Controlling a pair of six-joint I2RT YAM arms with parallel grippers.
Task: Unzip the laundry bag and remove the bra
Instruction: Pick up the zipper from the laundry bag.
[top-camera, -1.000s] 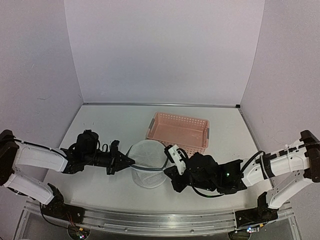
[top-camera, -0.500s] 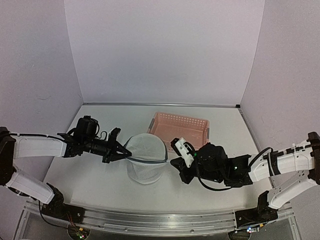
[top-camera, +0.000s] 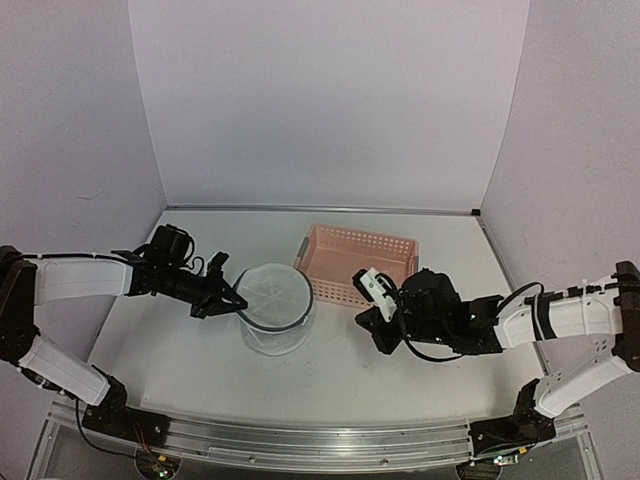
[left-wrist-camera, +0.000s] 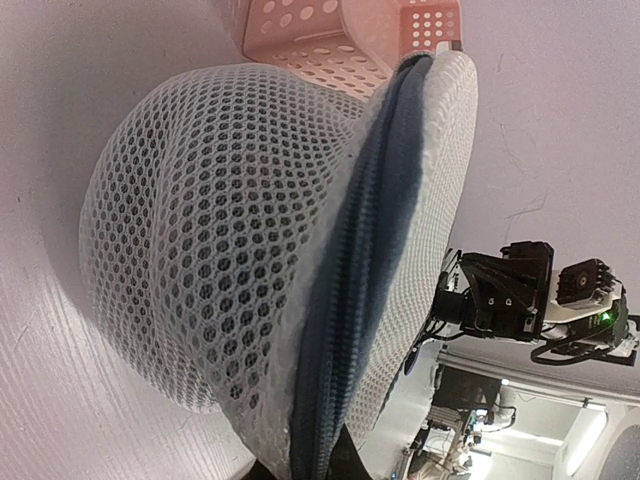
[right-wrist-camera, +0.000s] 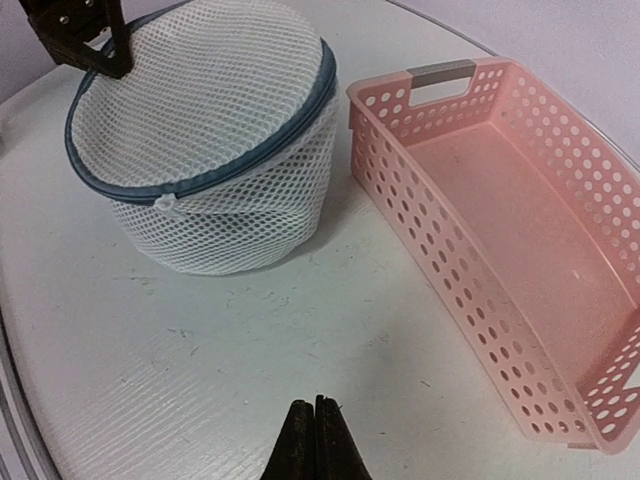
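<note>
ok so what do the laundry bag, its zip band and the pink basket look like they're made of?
Laundry bag: soft white synthetic mesh, probably polyester. It has open hexagonal holes, a matte look and slack sides.
Zip band: blue-grey woven tape. The teeth look like plastic coil, but I'm not sure.
Pink basket: rigid moulded plastic with a slight sheen, even round perforations and a grey handle insert.

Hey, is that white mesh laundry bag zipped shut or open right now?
Shut. The white mesh cylindrical laundry bag has its blue zip closed along the visible rim in both wrist views; no gap shows.

No text, no labels — none legible
</note>
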